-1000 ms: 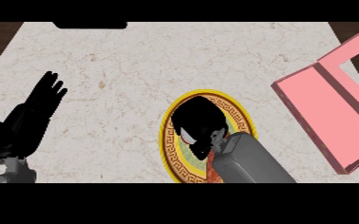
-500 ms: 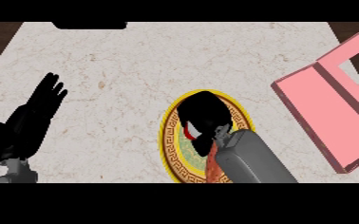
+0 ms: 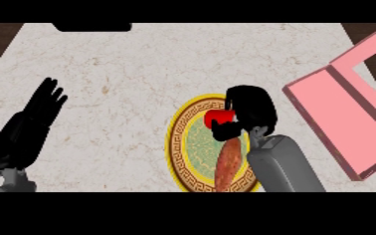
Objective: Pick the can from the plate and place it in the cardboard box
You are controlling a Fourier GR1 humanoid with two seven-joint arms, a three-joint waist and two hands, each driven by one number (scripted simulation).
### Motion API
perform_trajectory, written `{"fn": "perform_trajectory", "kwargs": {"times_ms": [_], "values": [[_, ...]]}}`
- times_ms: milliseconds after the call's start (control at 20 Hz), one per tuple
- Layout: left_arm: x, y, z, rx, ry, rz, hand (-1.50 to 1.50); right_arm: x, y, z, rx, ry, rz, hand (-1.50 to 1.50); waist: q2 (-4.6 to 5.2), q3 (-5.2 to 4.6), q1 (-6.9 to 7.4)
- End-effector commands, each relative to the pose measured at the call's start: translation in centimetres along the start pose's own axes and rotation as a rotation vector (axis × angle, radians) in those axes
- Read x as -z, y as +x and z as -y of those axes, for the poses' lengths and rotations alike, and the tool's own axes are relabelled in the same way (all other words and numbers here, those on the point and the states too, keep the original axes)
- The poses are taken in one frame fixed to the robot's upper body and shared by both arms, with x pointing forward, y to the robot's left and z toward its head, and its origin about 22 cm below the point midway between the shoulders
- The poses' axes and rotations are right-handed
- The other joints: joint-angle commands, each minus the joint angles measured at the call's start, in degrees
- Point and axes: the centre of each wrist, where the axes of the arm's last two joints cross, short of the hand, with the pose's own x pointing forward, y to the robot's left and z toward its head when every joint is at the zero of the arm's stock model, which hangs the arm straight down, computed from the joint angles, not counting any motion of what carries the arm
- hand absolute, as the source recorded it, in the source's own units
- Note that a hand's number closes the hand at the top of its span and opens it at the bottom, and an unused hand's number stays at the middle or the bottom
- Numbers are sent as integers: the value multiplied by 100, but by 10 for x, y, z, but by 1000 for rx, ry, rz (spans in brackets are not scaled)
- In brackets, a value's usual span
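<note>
Head view: right hand [image 3: 251,105] clasps can [image 3: 218,116] over plate [image 3: 192,147].

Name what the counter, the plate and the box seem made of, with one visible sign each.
The counter looks like stone: pale with fine brown veins. The plate, likely glazed ceramic: gold patterned rim round a green centre. The box: flat, matte pink panels, thin walls; card or plastic, unclear.
</note>
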Motion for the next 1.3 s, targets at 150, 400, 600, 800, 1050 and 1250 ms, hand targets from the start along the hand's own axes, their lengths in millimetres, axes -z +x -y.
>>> {"fn": "perform_trajectory", "kwargs": {"times_ms": [150, 400, 600, 800, 1050, 1250], "values": [[-2, 15, 3, -12, -32, -3, 0, -50, 26, 36, 33, -205, 7, 150, 5, 3, 43], [5, 3, 1, 15, -9, 0, 0, -103, 32, 95, 72, -430, 4, 150, -5, -2, -15], [4, 0, 17, -18, -16, 1, 0, -117, 36, 131, 111, -584, -98, 150, -2, -4, 5], [7, 4, -3, 4, -10, 12, 0, -123, 20, 155, 144, -653, -180, 150, 8, -4, -13], [-2, -3, 13, -3, -21, 9, 0, -116, -1, 179, 159, -711, -276, 150, 15, -1, 16], [6, -5, -6, -15, -2, -7, 0, -110, -38, 184, 109, -687, -295, 150, 23, 1, 6]]}}
